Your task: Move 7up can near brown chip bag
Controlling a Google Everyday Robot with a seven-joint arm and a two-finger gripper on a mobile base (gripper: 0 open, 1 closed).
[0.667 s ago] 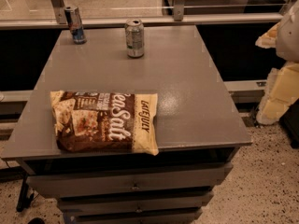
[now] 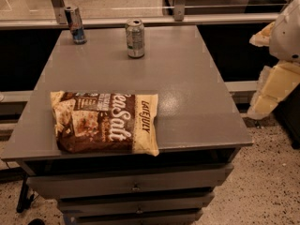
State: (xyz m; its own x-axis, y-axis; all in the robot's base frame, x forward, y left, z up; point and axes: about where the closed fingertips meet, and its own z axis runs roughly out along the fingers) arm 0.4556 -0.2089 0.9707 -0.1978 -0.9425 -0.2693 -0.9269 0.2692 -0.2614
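Grey worktop (image 2: pixel 187 102) over drawers.
- 7up can (image 2: pixel 135 38): upright, far edge, well apart from brown chip bag (image 2: pixel 105 122).
- Bag: flat, near edge, bare space beside it for can.
- Slim can (image 2: pixel 75 24): far left corner.
- Tool (image 2: pixel 276 78): off right side, away from can; open or closed, cannot tell.

From my seat the gripper (image 2: pixel 269 95) is only a cluster of cream and white shapes at the right edge, off to the side of the table (image 2: pixel 197 93) — the frame cuts through the arm above it. I can read no label on the 7up can (image 2: pixel 135 38), nor on the slim can (image 2: pixel 75 24) (just blue and red patches). The small print on the brown chip bag (image 2: pixel 105 122) is beyond me. The drawers (image 2: pixel 136 187) run out of view at the bottom — the posts (image 2: pixel 55 1) at the top.
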